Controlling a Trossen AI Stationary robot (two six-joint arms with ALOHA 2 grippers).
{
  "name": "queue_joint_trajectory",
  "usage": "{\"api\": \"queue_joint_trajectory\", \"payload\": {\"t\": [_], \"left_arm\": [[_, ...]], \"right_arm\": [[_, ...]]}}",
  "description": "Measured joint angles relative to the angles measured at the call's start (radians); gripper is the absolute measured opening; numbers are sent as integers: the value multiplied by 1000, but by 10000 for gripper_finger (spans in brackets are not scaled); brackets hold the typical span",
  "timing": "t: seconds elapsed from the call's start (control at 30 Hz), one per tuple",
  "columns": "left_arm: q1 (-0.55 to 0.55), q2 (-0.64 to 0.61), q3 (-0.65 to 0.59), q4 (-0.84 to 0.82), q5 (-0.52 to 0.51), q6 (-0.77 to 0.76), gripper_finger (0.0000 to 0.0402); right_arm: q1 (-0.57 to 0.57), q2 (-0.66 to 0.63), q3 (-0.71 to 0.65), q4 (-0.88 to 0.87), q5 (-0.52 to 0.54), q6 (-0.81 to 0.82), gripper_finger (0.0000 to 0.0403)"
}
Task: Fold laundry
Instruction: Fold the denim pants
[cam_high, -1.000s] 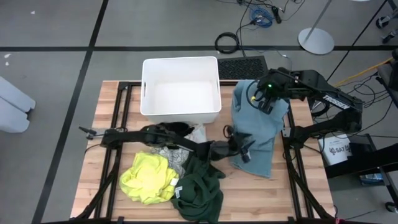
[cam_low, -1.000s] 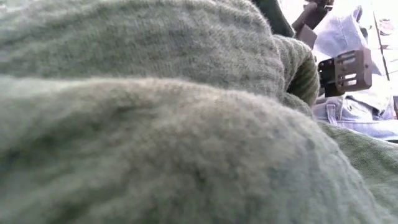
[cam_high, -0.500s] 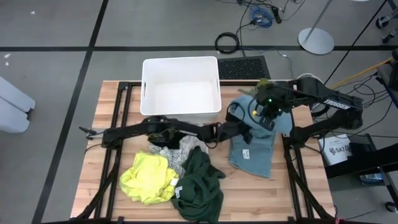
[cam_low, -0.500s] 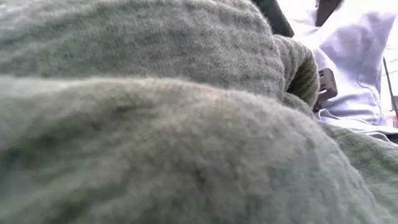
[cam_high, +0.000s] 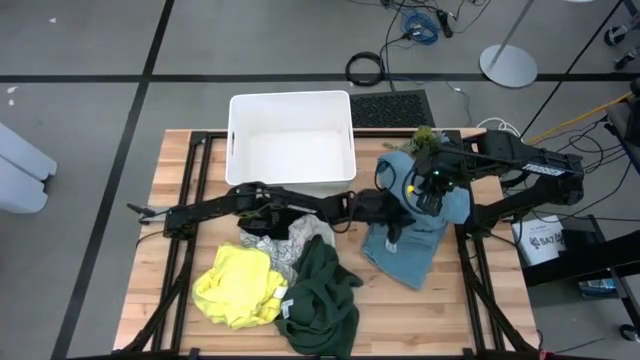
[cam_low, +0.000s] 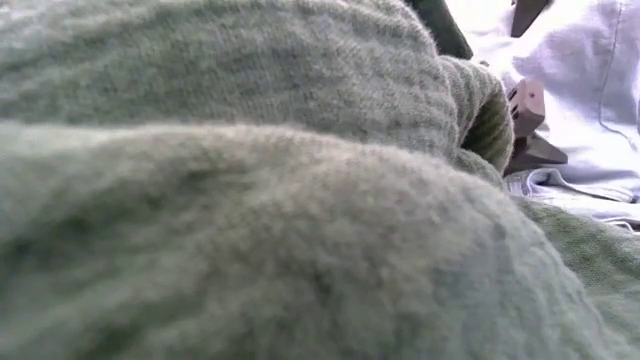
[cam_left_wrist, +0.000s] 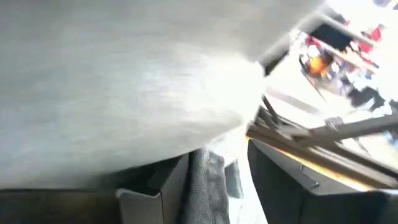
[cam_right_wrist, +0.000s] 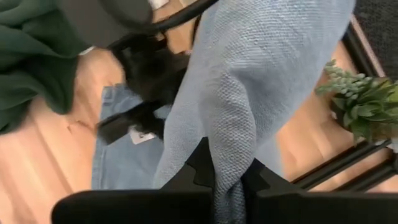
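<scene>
The light blue garment (cam_high: 410, 235) lies at the table's right, its upper part lifted by my right gripper (cam_high: 432, 185), which is shut on it. My left gripper (cam_high: 390, 215) reaches level across the table and is part open at the garment's left part. A bright yellow garment (cam_high: 235, 285), a dark green one (cam_high: 320, 295), a white one with grey pattern (cam_high: 285, 245) and a black one (cam_high: 270, 215) lie heaped at the near left. The dark green garment (cam_low: 250, 200) fills the low view. My left gripper has none of the light blue cloth (cam_left_wrist: 208, 183) gripped between its two fingers, which come level from the table's left. The cloth around it rests on the table. My right gripper pinches a gathered bunch of the garment's upper part (cam_right_wrist: 231, 168) between its fingers, slanting down from above. The cloth hangs slack below it, and its lower end (cam_high: 400, 270) lies on the table.
A white bin (cam_high: 290, 145) stands at the far middle, right behind my left arm. A small green plant (cam_high: 425, 135) sits at the far right, beside the right arm. Bare wood (cam_high: 480, 290) shows at the near right corner.
My left gripper has gone toward the far edge and has rolled about its own line. My right gripper has come a little toward the near edge. The garment, spread long before, is now bunched shorter.
</scene>
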Motion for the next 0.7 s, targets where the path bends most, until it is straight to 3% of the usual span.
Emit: {"api": "queue_joint_trajectory", "payload": {"t": [0.1, 0.3, 0.7], "left_arm": [[-11, -32, 0, -67, -22, 70, 173], [-49, -146, -1, -202, -167, 280, 173], [-147, -356, -1, -1020, -430, 431, 173]], "right_arm": [[0, 0, 0, 1, 26, -3, 6], [0, 0, 0, 2, 86, -31, 6], [-35, 0, 0, 3, 165, -108, 6]]}}
